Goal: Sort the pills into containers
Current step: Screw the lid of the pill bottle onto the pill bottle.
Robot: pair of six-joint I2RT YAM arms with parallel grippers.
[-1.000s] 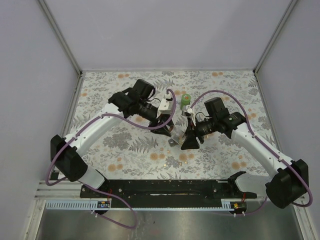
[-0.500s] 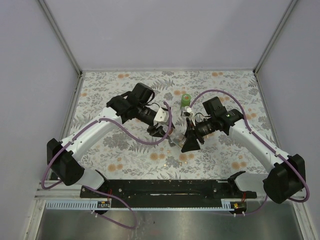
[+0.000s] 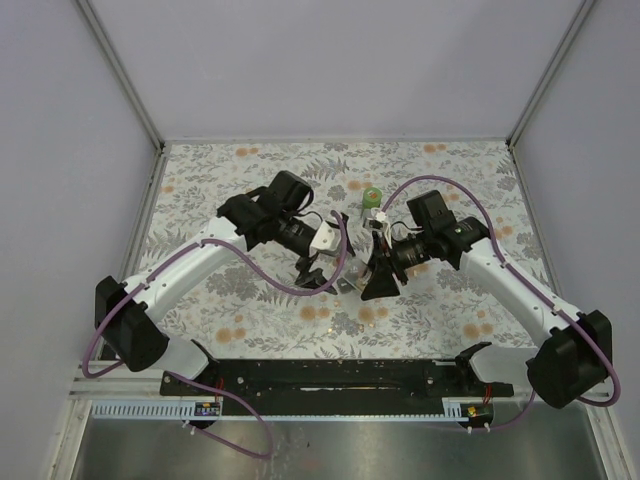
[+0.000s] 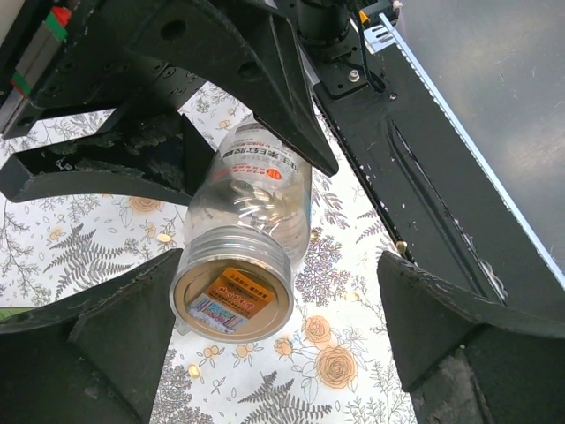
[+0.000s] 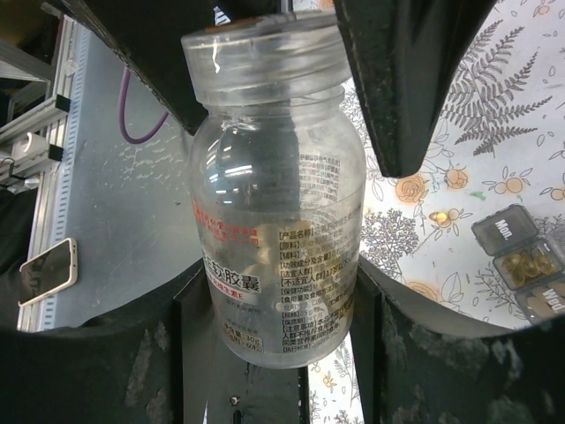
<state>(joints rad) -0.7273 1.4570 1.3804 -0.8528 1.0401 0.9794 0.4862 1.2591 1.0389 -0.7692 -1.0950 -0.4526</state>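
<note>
Left wrist view: a clear pill bottle [image 4: 256, 190] points mouth-first at the lens, its screw cap [image 4: 232, 296] on, held in the air above the floral counter [image 4: 344, 265].
Left gripper [image 4: 265, 344]: jaws spread wide on either side of the cap and clamping nothing. One finger sits close by the cap's rim, the other well apart.
Right gripper [image 5: 282, 344]: jaws clenched on the bottle's lower body, one finger on each side of the printed label.
Contents: a small cluster of pale capsules shows through the bottle wall, and most of the bottle looks empty.
Pill organiser [image 5: 521, 256]: sits on the counter at the right edge of the right wrist view. One lid reads "Mon.", and yellowish capsules show in the compartment beside it.
Top external: the two arms meet near the counter's middle. The bottle is too small there to make out clearly.
Step in hand: judged to be uncapping, with one arm bracing the bottle while the other works the lid.
Handling: likely light, stiff plastic with smooth, slippery walls. Being round, it may twist within a loose grip.
Where to hold: the wide labelled body suits bracing, and the ribbed cap skirt suits turning.
Risk: once the cap is off, a tilted mouth could spill capsules across the counter.
</note>
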